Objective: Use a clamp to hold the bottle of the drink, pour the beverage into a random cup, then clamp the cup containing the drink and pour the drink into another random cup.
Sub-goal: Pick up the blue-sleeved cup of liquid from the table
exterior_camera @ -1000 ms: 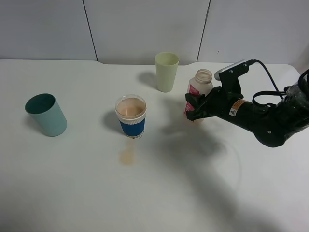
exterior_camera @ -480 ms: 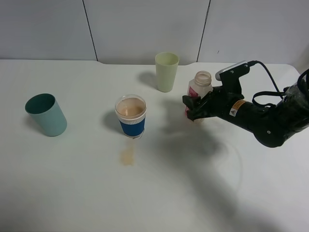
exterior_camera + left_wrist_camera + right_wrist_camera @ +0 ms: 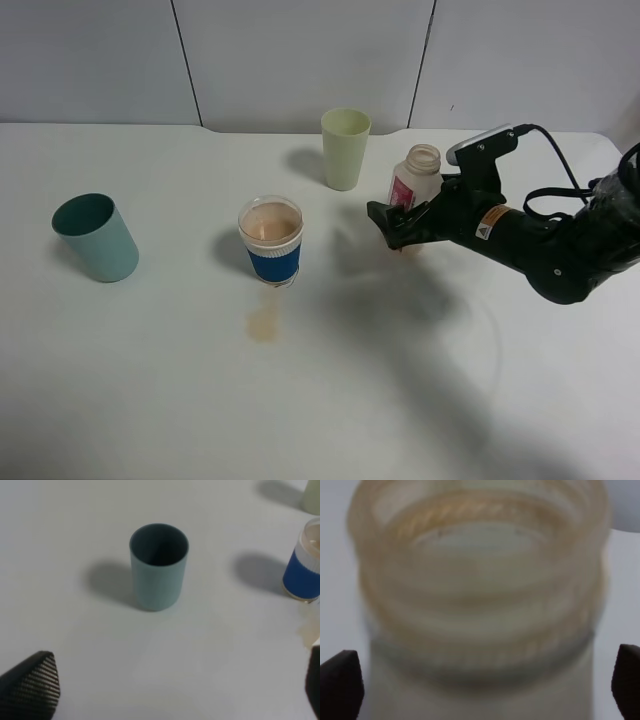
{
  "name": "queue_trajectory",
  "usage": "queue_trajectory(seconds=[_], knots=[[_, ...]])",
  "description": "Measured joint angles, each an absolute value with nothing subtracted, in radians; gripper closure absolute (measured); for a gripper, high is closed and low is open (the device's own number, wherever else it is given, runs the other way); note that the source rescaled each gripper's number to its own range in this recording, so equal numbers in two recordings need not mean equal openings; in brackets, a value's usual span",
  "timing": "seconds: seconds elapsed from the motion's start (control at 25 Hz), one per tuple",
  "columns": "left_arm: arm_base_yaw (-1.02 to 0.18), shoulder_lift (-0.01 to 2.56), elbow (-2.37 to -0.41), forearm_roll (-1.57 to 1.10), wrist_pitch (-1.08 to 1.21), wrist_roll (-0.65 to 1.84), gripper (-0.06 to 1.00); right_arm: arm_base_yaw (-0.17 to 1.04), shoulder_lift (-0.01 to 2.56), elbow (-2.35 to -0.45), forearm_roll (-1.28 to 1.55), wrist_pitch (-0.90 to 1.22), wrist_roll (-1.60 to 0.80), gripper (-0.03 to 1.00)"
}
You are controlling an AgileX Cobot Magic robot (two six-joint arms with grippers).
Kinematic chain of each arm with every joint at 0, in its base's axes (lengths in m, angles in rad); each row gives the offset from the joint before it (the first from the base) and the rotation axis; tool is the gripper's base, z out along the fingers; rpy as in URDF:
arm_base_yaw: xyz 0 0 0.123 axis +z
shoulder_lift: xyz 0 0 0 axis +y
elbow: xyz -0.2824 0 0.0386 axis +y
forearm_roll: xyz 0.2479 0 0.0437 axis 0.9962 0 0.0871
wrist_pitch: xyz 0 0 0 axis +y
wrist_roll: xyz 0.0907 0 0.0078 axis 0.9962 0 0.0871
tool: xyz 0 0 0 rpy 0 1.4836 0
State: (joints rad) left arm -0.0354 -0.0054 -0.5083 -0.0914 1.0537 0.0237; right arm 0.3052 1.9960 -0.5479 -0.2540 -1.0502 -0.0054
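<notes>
Standing upright, the bottle [image 3: 417, 172] bears a pink label [image 3: 402, 189], writing illegible.

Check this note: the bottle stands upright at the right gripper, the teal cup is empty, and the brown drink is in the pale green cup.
Wrong cup: the exterior high view shows the brown drink in the blue-sleeved cup, not the pale green cup. The bottle does stand upright at the right gripper, and the teal cup is empty.
</notes>
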Motion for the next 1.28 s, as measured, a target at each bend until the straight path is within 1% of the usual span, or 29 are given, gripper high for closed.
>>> queue_trajectory(seconds=[0.08,0.28,0.64,0.8,0.96,1.0,1.08,1.12,1.28], knots=[[-0.035,-0.005,-0.508,-0.091,1.054,0.024,-0.06,0.305,1.992,-0.548,-0.254,-1.047,0.000,-0.03],[-0.035,-0.005,-0.508,-0.091,1.054,0.024,-0.06,0.305,1.898,-0.547,-0.254,-0.961,0.000,-0.03],[-0.035,-0.005,-0.508,-0.091,1.054,0.024,-0.06,0.305,1.571,-0.544,-0.214,-0.695,0.028,-0.03],[-0.035,-0.005,-0.508,-0.091,1.054,0.024,-0.06,0.300,1.395,-0.544,-0.141,-0.575,-0.028,-0.03],[-0.035,-0.005,-0.508,-0.091,1.054,0.024,-0.06,0.256,1.292,-0.567,-0.102,-0.442,-0.056,-0.03],[-0.035,-0.005,-0.508,-0.091,1.054,0.024,-0.06,0.232,1.261,-0.579,-0.100,-0.396,-0.059,-0.03],[-0.035,-0.005,-0.508,-0.091,1.054,0.024,-0.06,0.148,1.185,-0.615,-0.108,-0.287,-0.061,-0.03],[-0.035,-0.005,-0.508,-0.091,1.054,0.024,-0.06,0.148,1.185,-0.615,-0.108,-0.287,-0.061,-0.03],[-0.035,-0.005,-0.508,-0.091,1.054,0.024,-0.06,0.053,1.115,-0.648,-0.132,-0.175,-0.061,-0.03]])
